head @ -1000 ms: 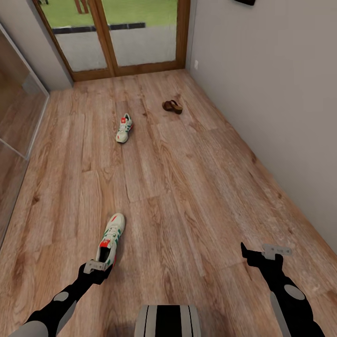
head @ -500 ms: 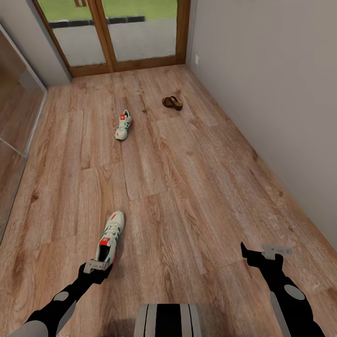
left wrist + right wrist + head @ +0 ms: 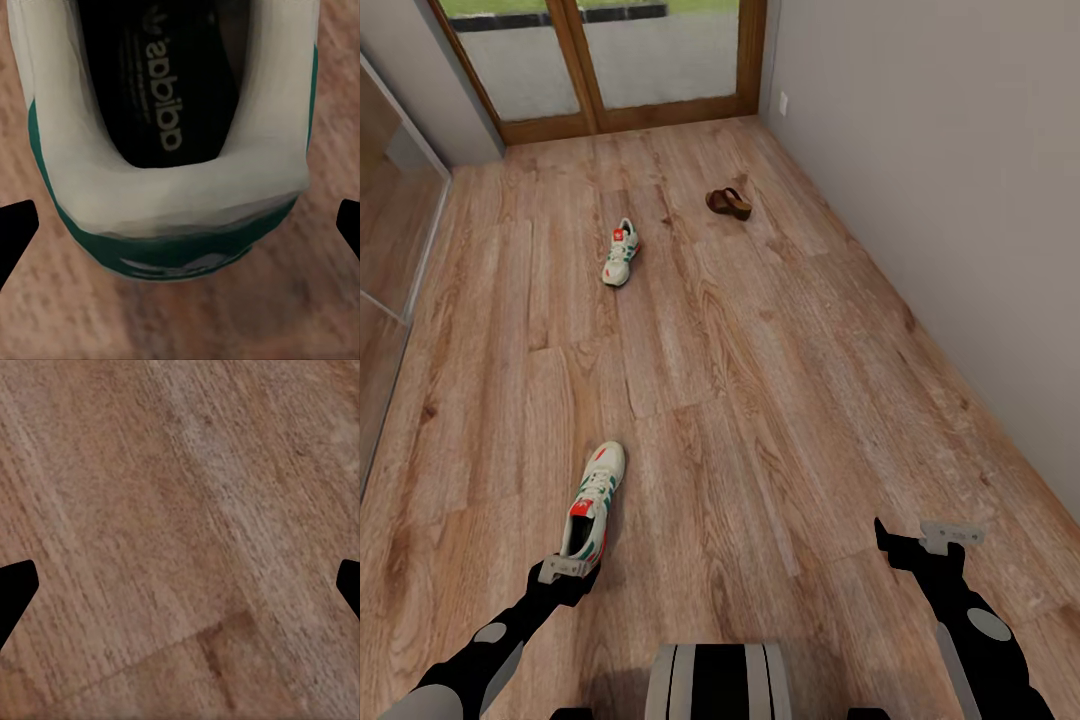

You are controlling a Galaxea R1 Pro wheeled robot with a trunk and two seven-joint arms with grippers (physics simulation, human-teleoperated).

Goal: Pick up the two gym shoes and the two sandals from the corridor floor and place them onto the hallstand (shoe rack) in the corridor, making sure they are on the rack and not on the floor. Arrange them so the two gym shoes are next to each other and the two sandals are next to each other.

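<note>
- The left gripper (image 3: 566, 568) hangs right behind the heel of the near gym shoe (image 3: 593, 500), which lies on the corridor floor (image 3: 780, 380) on the near left.
- In the left wrist view its fingers are spread wide, one on each side of the shoe's heel (image 3: 180, 225), and they do not touch it.
- A good next move would be to go down straight, so the heel sits between the fingers, and then squeeze gently.
- The heel is soft and round, so a grip too high might slip off.
- The right gripper (image 3: 930, 540) hangs over bare floor on the near right, spread open and holding nothing.
- The other gym shoe (image 3: 621, 253) lies far off, and a brown sandal (image 3: 729, 203) lies farther right, near the glass door (image 3: 600, 60).
</note>
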